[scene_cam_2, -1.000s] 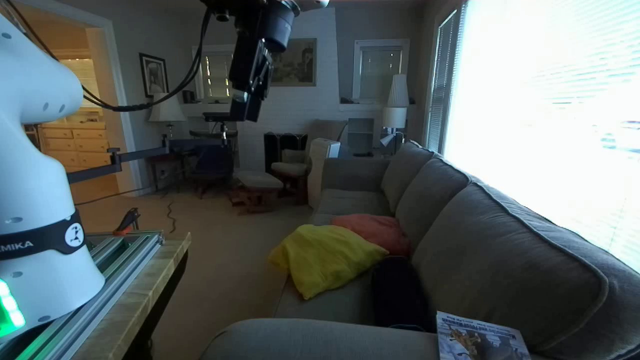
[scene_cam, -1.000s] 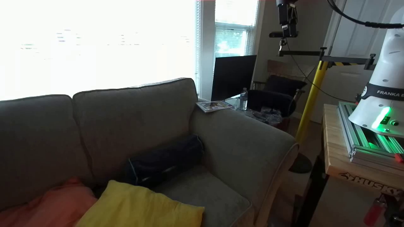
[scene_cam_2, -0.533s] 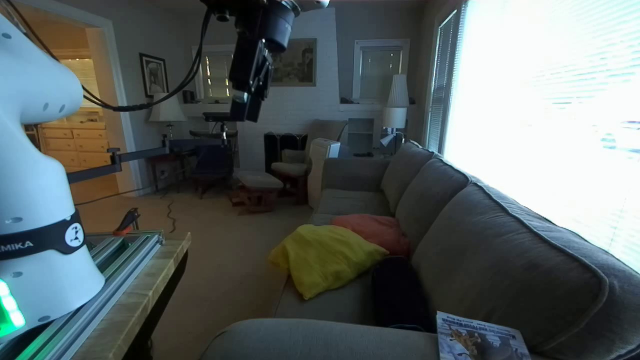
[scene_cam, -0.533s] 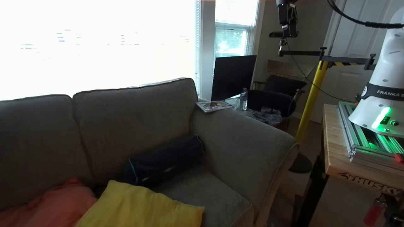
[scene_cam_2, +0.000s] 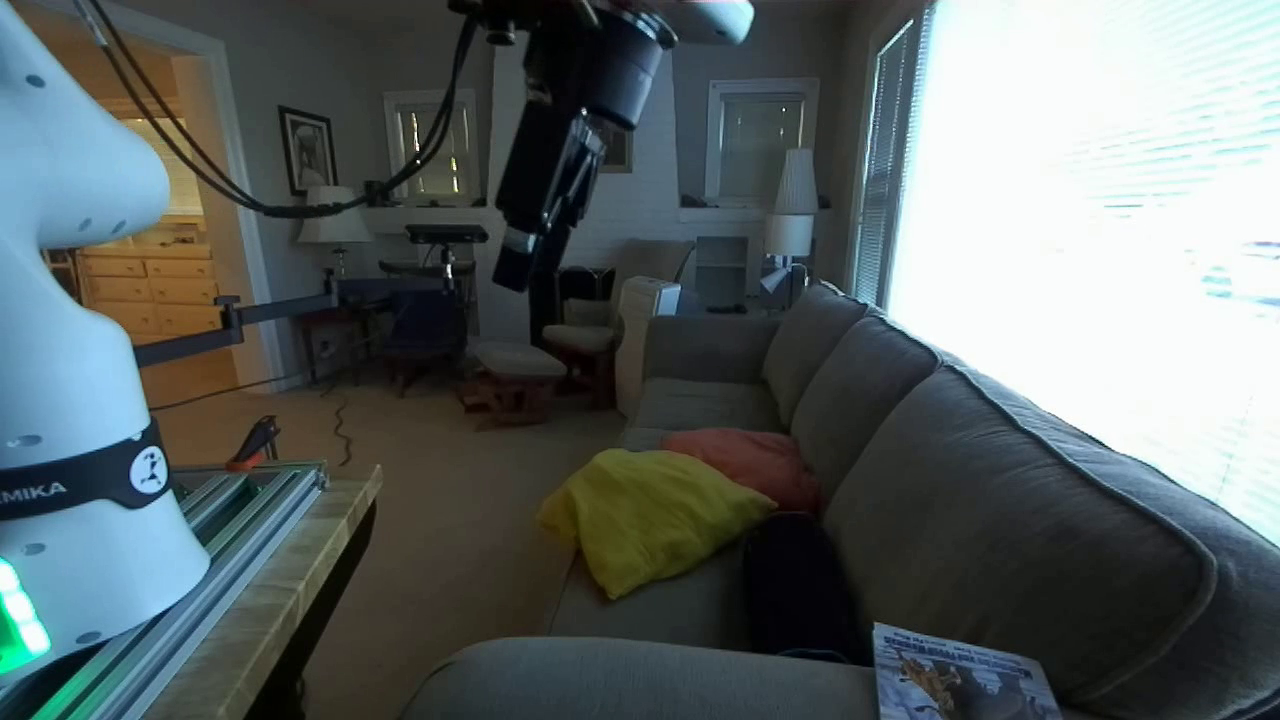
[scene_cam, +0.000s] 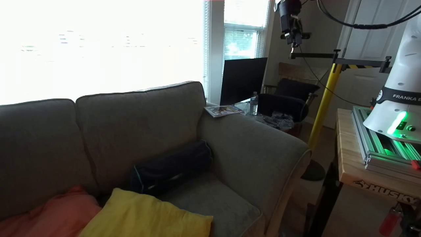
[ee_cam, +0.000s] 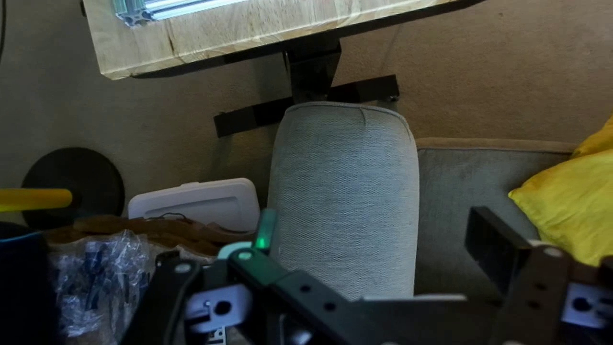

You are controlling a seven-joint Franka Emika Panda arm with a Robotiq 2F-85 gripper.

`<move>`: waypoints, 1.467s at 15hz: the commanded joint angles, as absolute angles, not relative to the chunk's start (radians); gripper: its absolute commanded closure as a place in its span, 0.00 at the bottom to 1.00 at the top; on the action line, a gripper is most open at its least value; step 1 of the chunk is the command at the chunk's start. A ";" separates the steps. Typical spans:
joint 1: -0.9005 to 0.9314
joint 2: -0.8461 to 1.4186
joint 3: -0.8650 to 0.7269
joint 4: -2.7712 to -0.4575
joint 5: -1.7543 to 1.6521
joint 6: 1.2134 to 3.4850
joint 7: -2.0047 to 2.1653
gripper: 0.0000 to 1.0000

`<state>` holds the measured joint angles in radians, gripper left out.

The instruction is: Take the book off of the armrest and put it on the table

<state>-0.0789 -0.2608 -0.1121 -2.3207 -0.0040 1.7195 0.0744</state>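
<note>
In an exterior view: claw (scene_cam: 293, 44) hangs high. Book (scene_cam: 223, 110) is below it, well apart, flat on the back end of the armrest (scene_cam: 260, 135), by the back cushion (scene_cam: 144, 125). Broad padded top carries it; I'd say only its own weight pins it. Bottle (scene_cam: 253, 104) also stands below the claw, near the book: little slack there. A camera (scene_cam: 306, 35) sits behind the claw in line of sight; clearance unclear.

In an exterior view: claw (scene_cam_2: 530, 266) points down at a tilt, open air between it and the book (scene_cam_2: 965, 680). A book corner seems to jut past the armrest's edge on the seat (scene_cam_2: 690, 610) side. Probably the best bite: thin thing on soft padding is hard to scoop.

Wrist view: claw (ee_cam: 380, 239) spread wide, holding nothing, which fits a grasp not yet made. Armrest (ee_cam: 342, 191) runs below it and on ahead, roughly lined up with its gap; I'd guess a top-down approach is next. Book not identifiable; pale strip (ee_cam: 431, 297) by the claw's base could be its edge or hardware, can't tell. Bench (ee_cam: 268, 28) ahead of the claw, well apart. Yellow cloth (ee_cam: 574, 201) on its seat side. Plastic wrap (ee_cam: 115, 268) and a white lid (ee_cam: 210, 203) on its opposite side: drifting that way could snag. Can't pick out the table for sure.
</note>
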 commanded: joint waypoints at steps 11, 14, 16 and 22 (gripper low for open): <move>-0.246 0.437 -0.194 -1.761 0.347 1.702 -0.119 0.00; -0.276 0.538 -0.177 -1.694 0.410 1.797 -0.086 0.00; -0.294 0.599 -0.160 -1.657 0.447 1.870 -0.071 0.00; -0.361 0.816 -0.089 -1.525 0.527 1.961 -0.062 0.00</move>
